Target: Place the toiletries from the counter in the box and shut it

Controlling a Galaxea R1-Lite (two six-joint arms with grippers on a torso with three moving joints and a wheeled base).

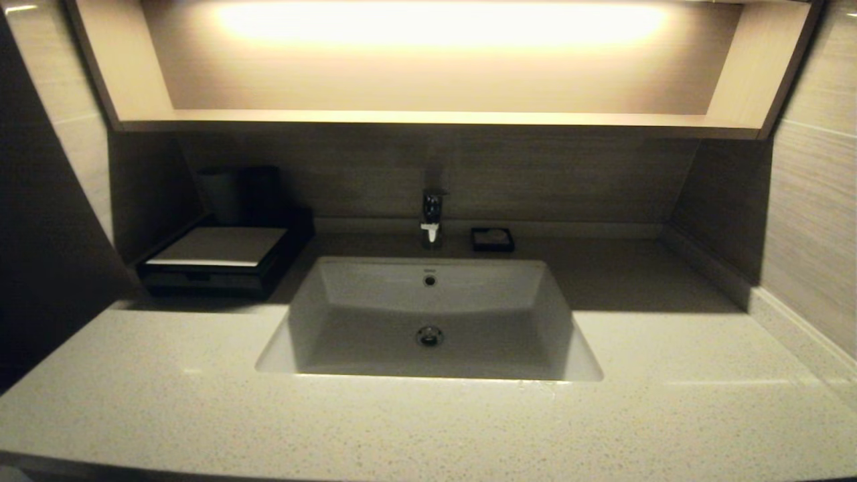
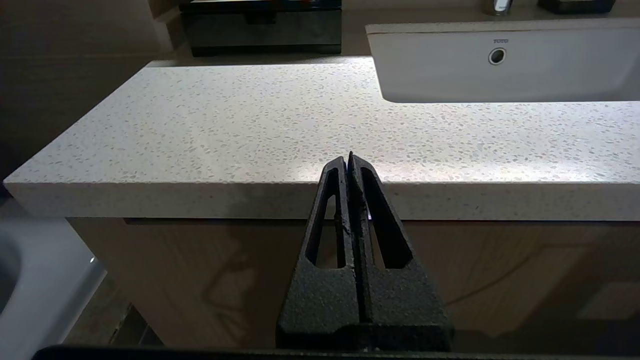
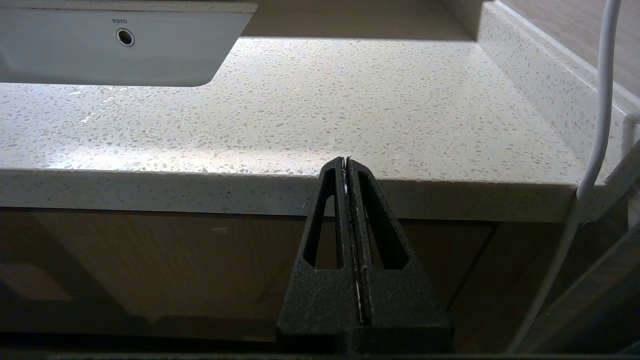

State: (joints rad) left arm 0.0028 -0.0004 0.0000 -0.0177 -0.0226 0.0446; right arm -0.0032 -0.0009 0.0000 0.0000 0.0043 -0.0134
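Box [image 1: 217, 258] at counter's [image 1: 428, 428] back-left corner

One surface [image 1: 167, 402] of speckled stone held one white sink [image 1: 348, 281] with one faucet [image 1: 432, 217] behind it. One black box [image 1: 214, 264] stood at the back left, and one small black soap dish [image 1: 493, 239] sat right of the faucet. Two hands were seen, the left hand [image 2: 349, 156] and the right hand [image 3: 346, 160], both pressed shut. One white cable [image 3: 597, 125] hung by the right one.
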